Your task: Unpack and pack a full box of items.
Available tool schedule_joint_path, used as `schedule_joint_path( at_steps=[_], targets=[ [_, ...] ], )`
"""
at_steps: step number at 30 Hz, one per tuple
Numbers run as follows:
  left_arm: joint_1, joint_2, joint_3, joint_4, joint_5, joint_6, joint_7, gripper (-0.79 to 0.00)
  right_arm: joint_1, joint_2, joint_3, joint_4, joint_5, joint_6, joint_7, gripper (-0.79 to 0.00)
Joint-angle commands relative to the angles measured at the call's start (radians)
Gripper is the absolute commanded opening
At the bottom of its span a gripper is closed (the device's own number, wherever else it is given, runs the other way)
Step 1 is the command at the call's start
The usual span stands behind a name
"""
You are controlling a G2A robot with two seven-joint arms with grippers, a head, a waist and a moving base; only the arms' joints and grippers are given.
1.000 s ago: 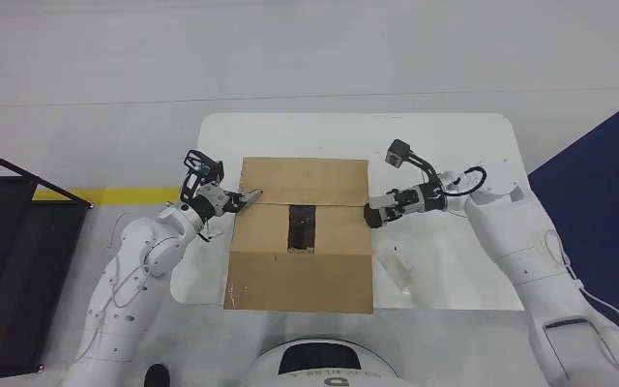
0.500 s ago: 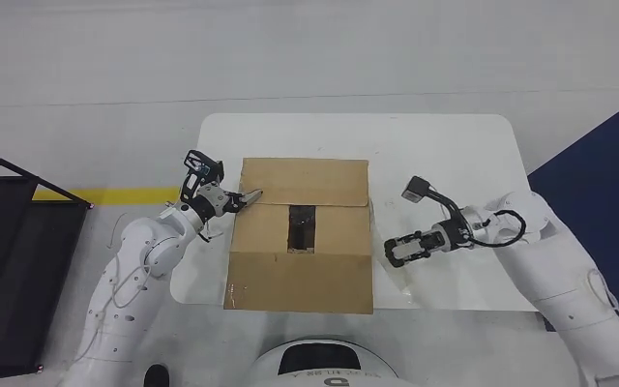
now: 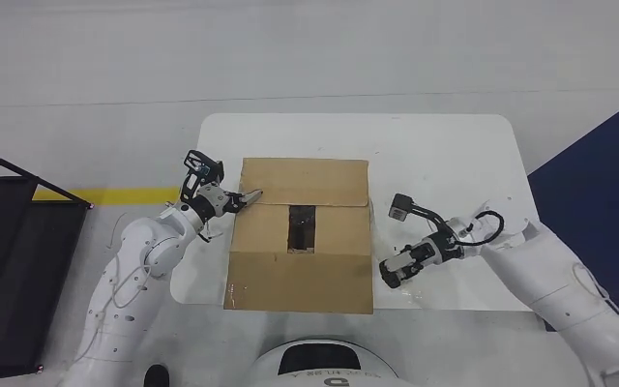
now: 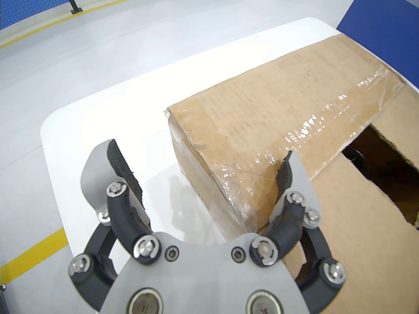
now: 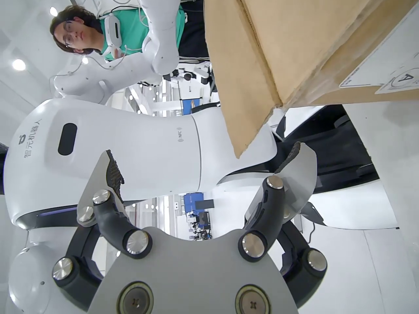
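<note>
A brown cardboard box (image 3: pixel 300 235) stands mid-table, its top flaps nearly closed with a dark slot (image 3: pixel 302 227) between them. My left gripper (image 3: pixel 242 200) is open at the box's far left corner. In the left wrist view this gripper (image 4: pixel 200 148) straddles the taped corner edge of the box (image 4: pixel 278 99), one finger over the top flap and one beside the wall. My right gripper (image 3: pixel 392 273) is open low at the box's near right side. In the right wrist view it (image 5: pixel 203 151) has a flap corner of the box (image 5: pixel 294 34) between its fingers.
The white table (image 3: pixel 435 155) has bare surface behind and right of the box; the box's near side overhangs the table's front edge. A black rack (image 3: pixel 19 252) stands on the floor at the left, a blue panel (image 3: pixel 590 164) at the right.
My right arm has swung from the middle of the box's right side down toward its near right corner, turning the gripper. The left arm and the box have stayed put.
</note>
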Motion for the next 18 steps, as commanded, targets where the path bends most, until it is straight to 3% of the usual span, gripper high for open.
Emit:
schedule_joint_path(
  at_steps=[1, 18],
  targets=[
    [0.0, 0.0, 0.0, 0.0, 0.0, 0.0, 0.0, 0.0, 0.007, 0.002, -0.027, 0.006, -0.013, -0.008, 0.0, 0.0],
    [0.0, 0.0, 0.0, 0.0, 0.0, 0.0, 0.0, 0.0, 0.068, 0.018, -0.156, 0.011, 0.095, -0.079, 0.0, 0.0]
  ],
)
